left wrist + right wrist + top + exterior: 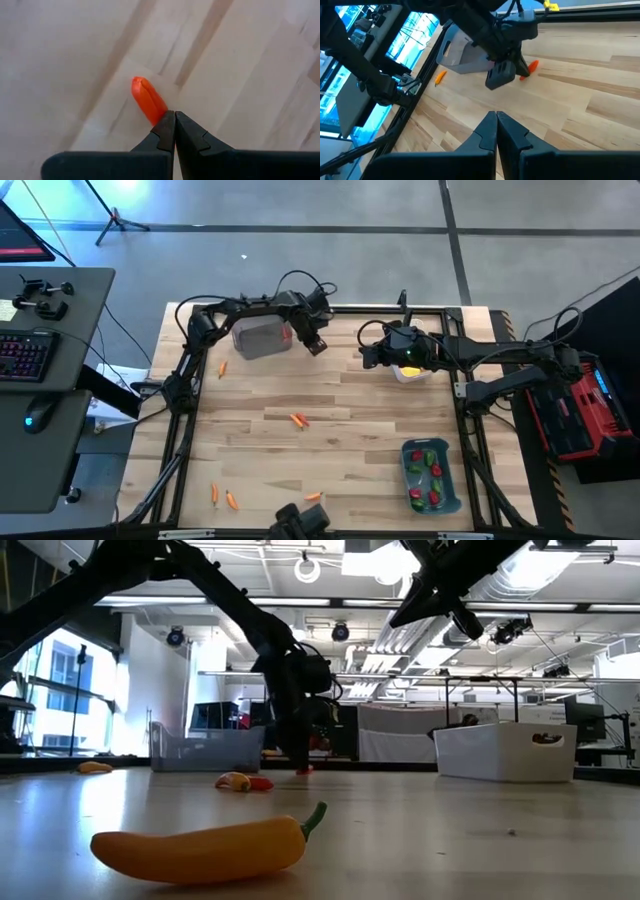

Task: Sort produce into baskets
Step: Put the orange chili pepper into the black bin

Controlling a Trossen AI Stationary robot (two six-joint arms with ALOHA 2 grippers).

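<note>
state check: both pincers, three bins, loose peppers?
left pincer: shut, holds nothing
right pincer: shut, holds nothing, above the table
grey bin: contents hidden
white bin: holds a yellow piece
blue bin: holds red and green peppers
loose peppers: lying on table

Pale matt wood table (330,400).

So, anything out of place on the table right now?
Loose peppers lie scattered on the bare wood: two mid-table, several near the front edge, one beside the grey basket. The left gripper is shut and empty beside a pepper. Nothing looks spilled or damaged.
</note>
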